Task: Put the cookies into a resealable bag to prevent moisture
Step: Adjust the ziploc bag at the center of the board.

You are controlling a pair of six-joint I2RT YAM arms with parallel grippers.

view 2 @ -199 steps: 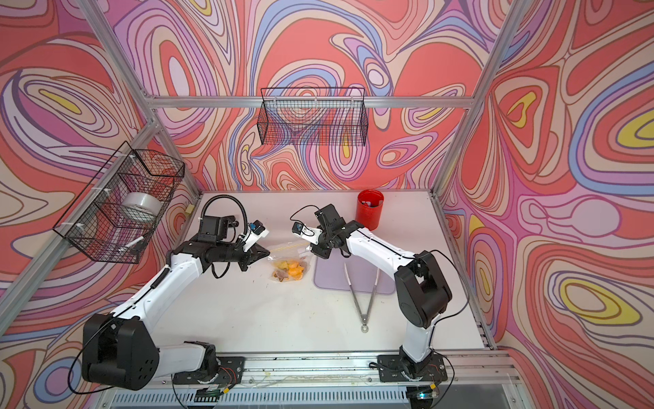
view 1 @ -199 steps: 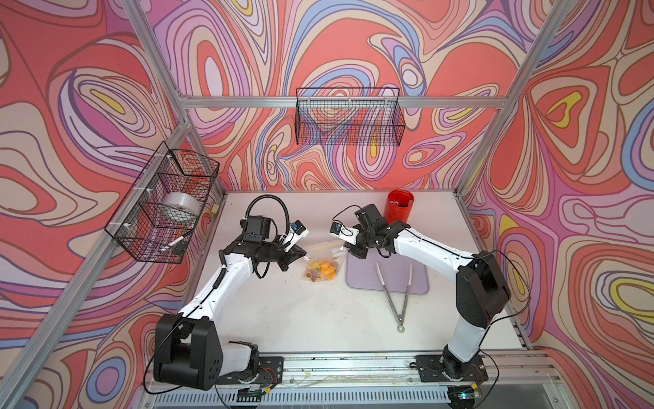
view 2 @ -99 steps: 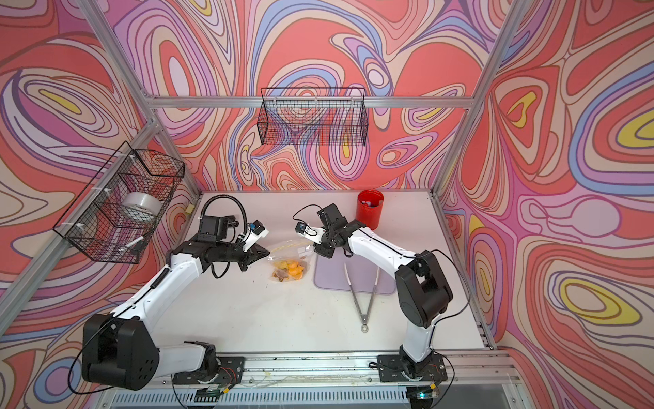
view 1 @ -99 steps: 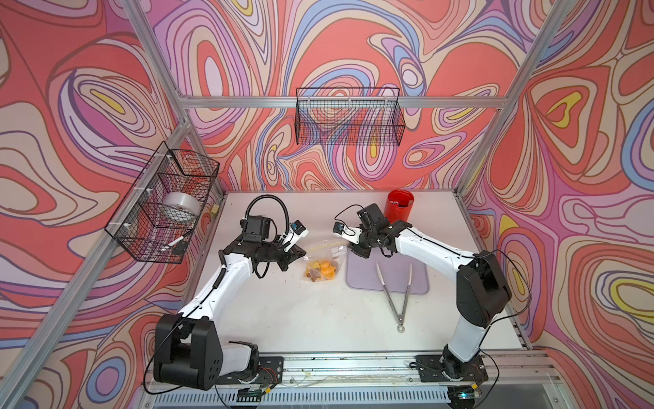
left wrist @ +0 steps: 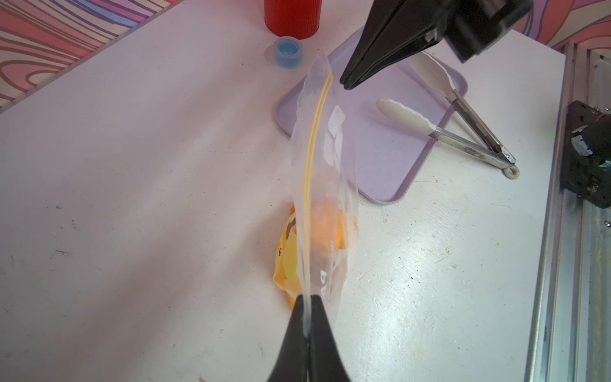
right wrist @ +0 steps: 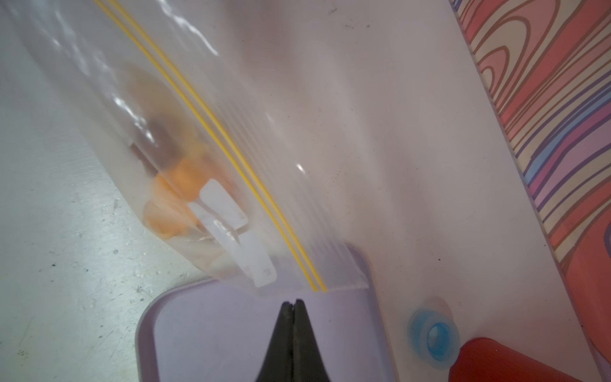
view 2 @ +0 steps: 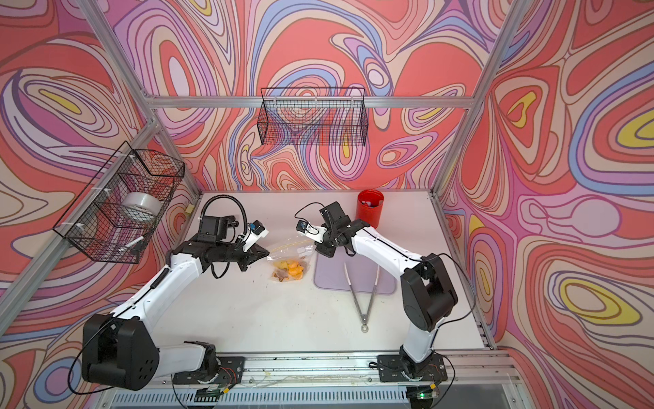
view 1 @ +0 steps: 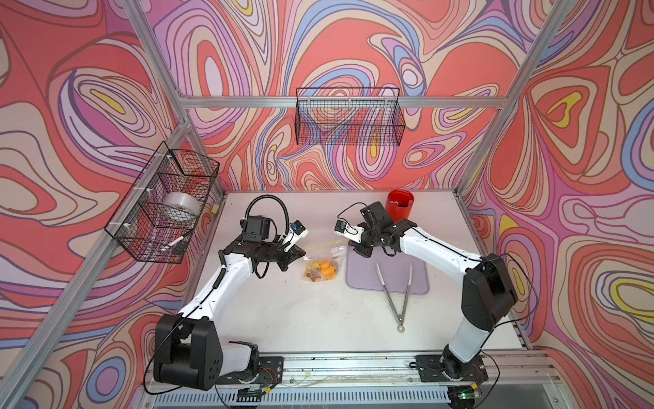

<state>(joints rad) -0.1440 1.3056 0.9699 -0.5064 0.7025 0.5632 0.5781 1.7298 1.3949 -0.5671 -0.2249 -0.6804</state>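
- Seen from above, the bag sits just off the table's centre, toward 10 o'clock. The cookies, mostly orange, are all inside it, heaped at its low end on the table.
- The left gripper is clamped on the bag's top edge at the bag's 9 o'clock end and holds that edge up.
- The right gripper has its jaws pressed together on nothing. Its tip hangs just clear of the bag's other end, at the bag's 3 o'clock, over the tray.
- What changed: a second ago the right gripper's tip sat against that end of the bag. It has since let go, drawn back a little and closed empty.
- The two yellow zip lines run tight together along the whole top edge, so the seal looks pressed shut, though I cannot be sure of it.
- If so, the task is nearly done: the left gripper has only to release the bag.
- Tongs lie half on the tray, at the bag's 4 o'clock. A red cup stands at the table's 1 o'clock.
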